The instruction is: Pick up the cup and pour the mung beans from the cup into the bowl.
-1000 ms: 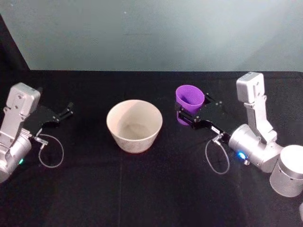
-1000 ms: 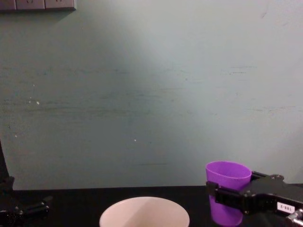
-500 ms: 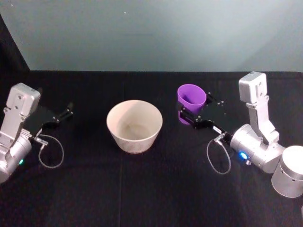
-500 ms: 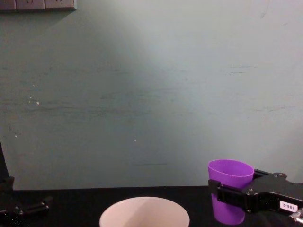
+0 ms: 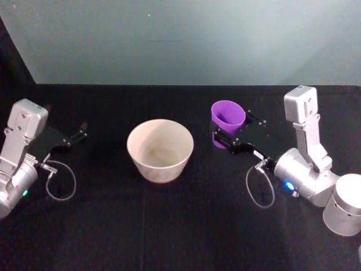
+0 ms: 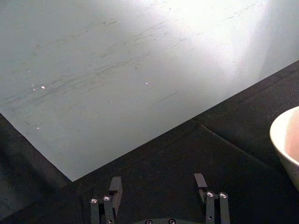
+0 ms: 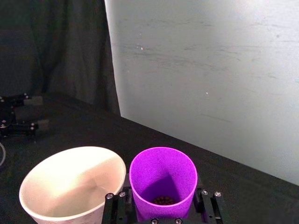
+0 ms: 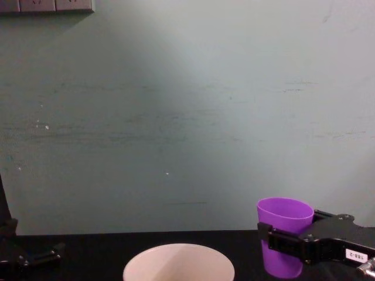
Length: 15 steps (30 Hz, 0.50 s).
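The purple cup (image 5: pixel 227 121) stands upright to the right of the bowl (image 5: pixel 160 149), held clear of the black table. My right gripper (image 5: pixel 228 140) is shut on the cup, its fingers clamped on both sides of the wall about halfway up. In the right wrist view a few dark mung beans (image 7: pixel 163 200) lie at the bottom of the cup (image 7: pixel 163 179), and the cream-white bowl (image 7: pixel 70 181) sits close beside it. The chest view shows the cup (image 8: pixel 283 233) held by my right gripper (image 8: pixel 287 246), and the bowl's rim (image 8: pixel 179 261). My left gripper (image 6: pixel 159 189) stands open at the table's left, holding nothing.
A black cloth covers the table (image 5: pixel 169 226). A pale green wall (image 5: pixel 186 39) rises behind its far edge. Loose cable loops hang by each wrist (image 5: pixel 61 180).
The right gripper has held the cup almost still. The left arm and the bowl have not moved.
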Each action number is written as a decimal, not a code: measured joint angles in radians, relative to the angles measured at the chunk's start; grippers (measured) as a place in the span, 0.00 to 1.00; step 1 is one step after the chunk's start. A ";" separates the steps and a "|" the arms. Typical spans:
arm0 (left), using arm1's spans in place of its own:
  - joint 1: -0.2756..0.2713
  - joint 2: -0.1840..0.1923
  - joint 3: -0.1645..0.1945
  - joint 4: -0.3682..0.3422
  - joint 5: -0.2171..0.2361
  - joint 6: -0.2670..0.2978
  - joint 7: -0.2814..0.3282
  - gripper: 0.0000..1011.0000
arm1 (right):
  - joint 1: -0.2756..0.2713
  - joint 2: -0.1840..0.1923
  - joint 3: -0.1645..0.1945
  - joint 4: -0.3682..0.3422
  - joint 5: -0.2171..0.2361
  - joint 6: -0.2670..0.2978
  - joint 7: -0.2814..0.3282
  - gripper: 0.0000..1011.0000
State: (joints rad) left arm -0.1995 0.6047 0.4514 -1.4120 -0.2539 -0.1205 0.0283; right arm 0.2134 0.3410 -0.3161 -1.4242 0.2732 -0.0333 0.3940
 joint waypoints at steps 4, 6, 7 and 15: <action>0.000 0.000 0.000 0.000 0.000 0.000 0.000 0.99 | 0.000 0.000 0.000 0.000 0.000 0.000 0.000 0.72; 0.000 0.000 0.000 0.000 0.000 0.000 0.000 0.99 | 0.001 0.000 0.000 0.001 0.000 0.000 0.000 0.72; 0.000 0.000 0.000 0.000 0.000 0.000 0.000 0.99 | 0.001 0.000 0.000 0.001 0.000 0.000 0.000 0.72; 0.000 0.000 0.000 0.000 0.000 0.000 0.000 0.99 | 0.001 0.000 0.000 0.001 0.000 0.000 0.000 0.72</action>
State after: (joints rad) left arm -0.1995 0.6047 0.4514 -1.4120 -0.2539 -0.1205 0.0283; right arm 0.2142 0.3406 -0.3165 -1.4230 0.2732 -0.0334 0.3941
